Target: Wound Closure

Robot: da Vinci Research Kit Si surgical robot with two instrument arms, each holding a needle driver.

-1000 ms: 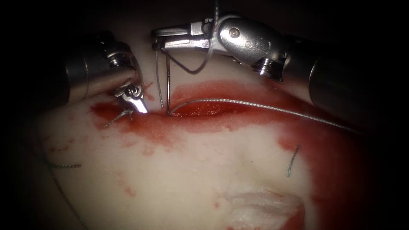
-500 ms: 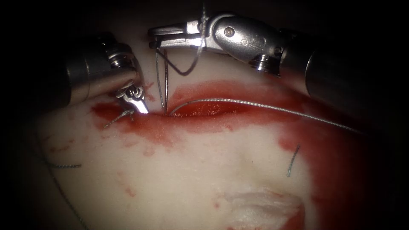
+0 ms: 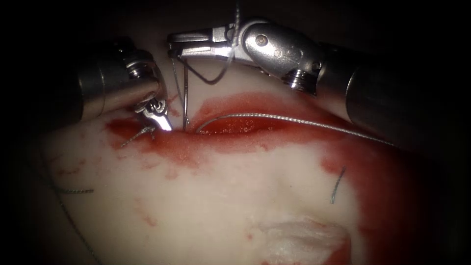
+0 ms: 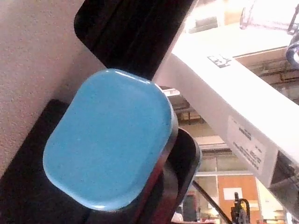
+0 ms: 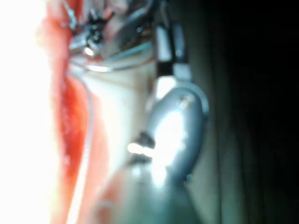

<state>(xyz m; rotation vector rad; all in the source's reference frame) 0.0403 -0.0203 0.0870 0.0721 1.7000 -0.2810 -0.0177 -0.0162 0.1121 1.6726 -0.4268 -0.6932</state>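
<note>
Thread (image 3: 182, 93) pinched taut by our right pincer (image 3: 171, 45) could tear tissue (image 3: 221, 196) at the cut (image 3: 230, 126); left pincer (image 3: 159, 120) looks pressed together, holding nothing.

Tissue (image 3: 221, 196) with red fluid (image 3: 186, 147), thread (image 3: 294, 121), cut ends (image 3: 336, 185).

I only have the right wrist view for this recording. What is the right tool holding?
Observer: In the endoscope view, the right tool is shut on thread that runs down to the left end of the cut. A darker straight strand beside it may be the needle; I cannot tell.
Operator: And the left tool?
Observer: The left tool has its tip on the tissue left of the cut, at a short thread end.
Operator: Anything loose?
Observer: A cut end of thread lies on the tissue, below the cut's right end.
</note>
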